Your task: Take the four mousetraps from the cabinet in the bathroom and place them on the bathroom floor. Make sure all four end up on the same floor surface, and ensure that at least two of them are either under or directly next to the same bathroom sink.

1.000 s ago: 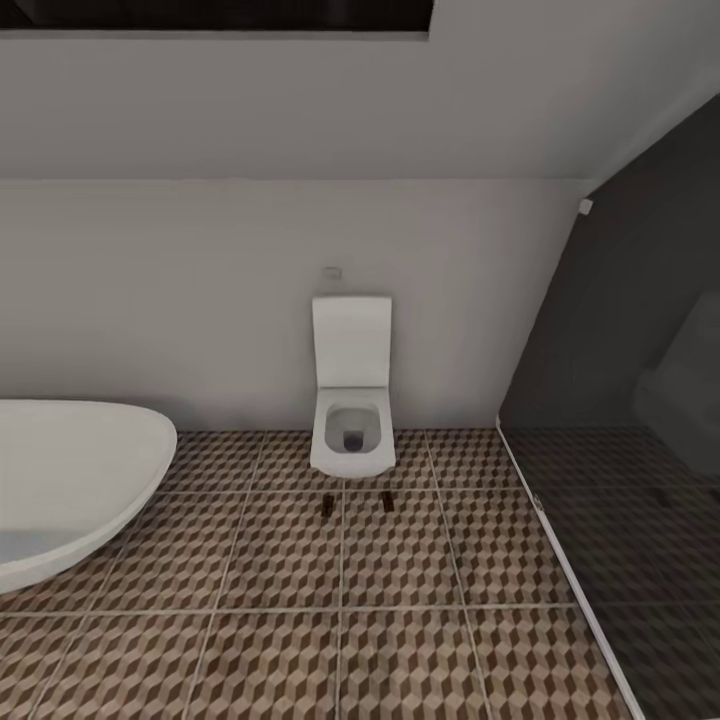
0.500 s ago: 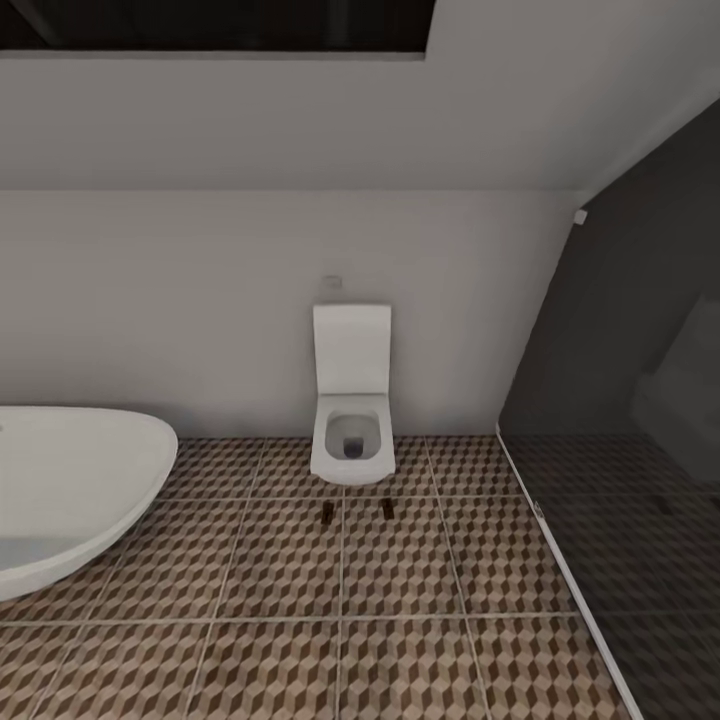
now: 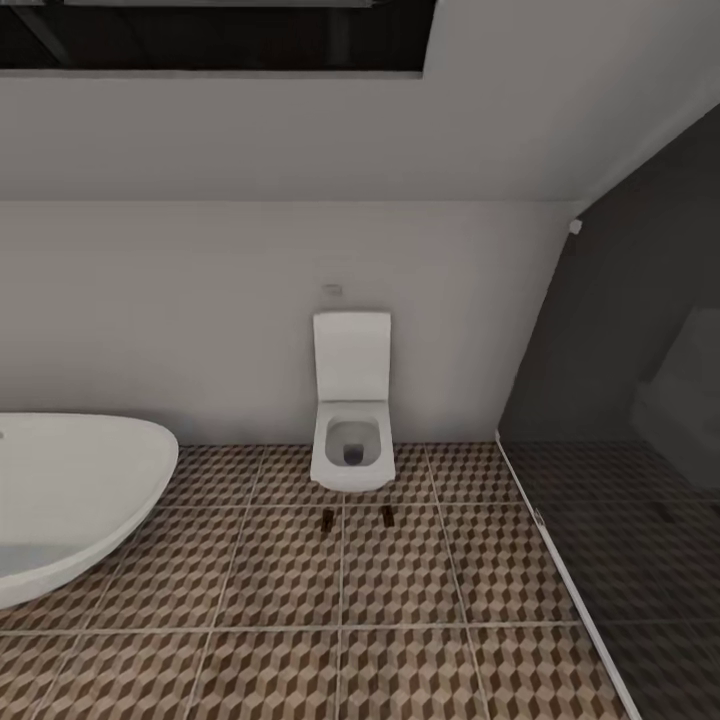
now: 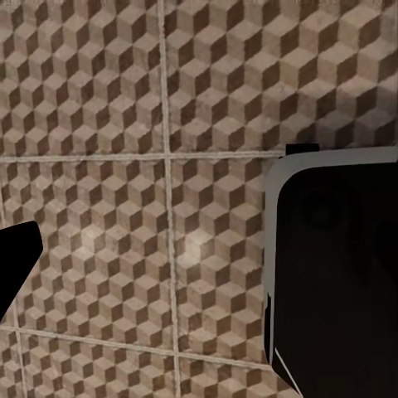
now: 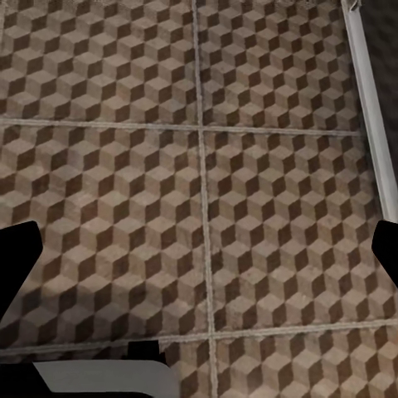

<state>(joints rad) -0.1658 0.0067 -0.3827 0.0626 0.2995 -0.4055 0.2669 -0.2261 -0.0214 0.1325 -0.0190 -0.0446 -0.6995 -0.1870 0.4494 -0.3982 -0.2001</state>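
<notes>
Two mousetraps (image 3: 357,517) lie on the bathroom floor (image 3: 400,580) just before the toilet (image 3: 350,420), slightly apart. Bathtub (image 3: 70,500) near left. Left fingers (image 4: 16,261) and right fingers (image 5: 18,261): spread wide, holding nothing.

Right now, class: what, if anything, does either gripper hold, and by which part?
Nothing is held: both jaws stand open over the brown cube-patterned tile floor.

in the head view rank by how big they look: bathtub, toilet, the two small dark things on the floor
1. bathtub, cut by the frame
2. toilet
3. two small dark things, alike in size
</notes>
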